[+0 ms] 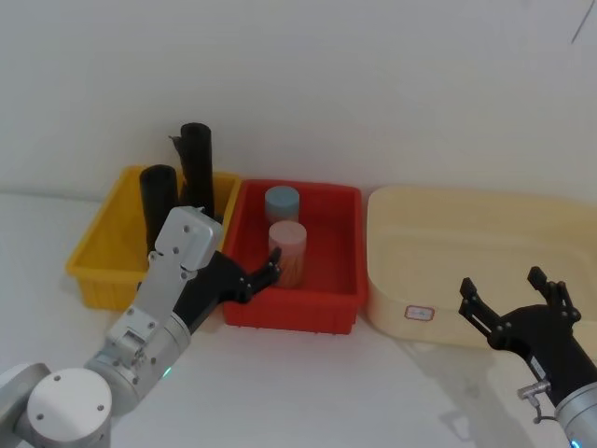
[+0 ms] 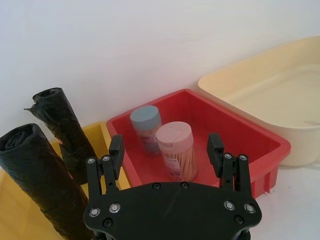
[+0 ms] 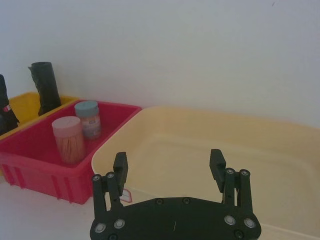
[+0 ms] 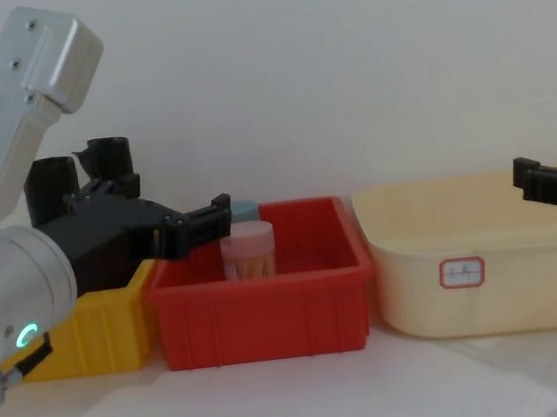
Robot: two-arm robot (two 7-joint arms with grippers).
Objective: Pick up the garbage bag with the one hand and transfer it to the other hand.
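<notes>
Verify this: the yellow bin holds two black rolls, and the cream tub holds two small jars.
Wrong: the pink-lidded jar and blue-lidded jar stand in the red bin, as the head view shows. The yellow bin does hold the garbage bag and the ragged-topped roll.

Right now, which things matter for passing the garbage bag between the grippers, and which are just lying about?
Part of the job:
garbage bag, standing in the yellow bin; left gripper, open, by the red bin; right gripper, open, near the cream tub.

Just lying about:
slimmer ragged-topped black roll; pink-lidded jar; blue-lidded jar.
</notes>
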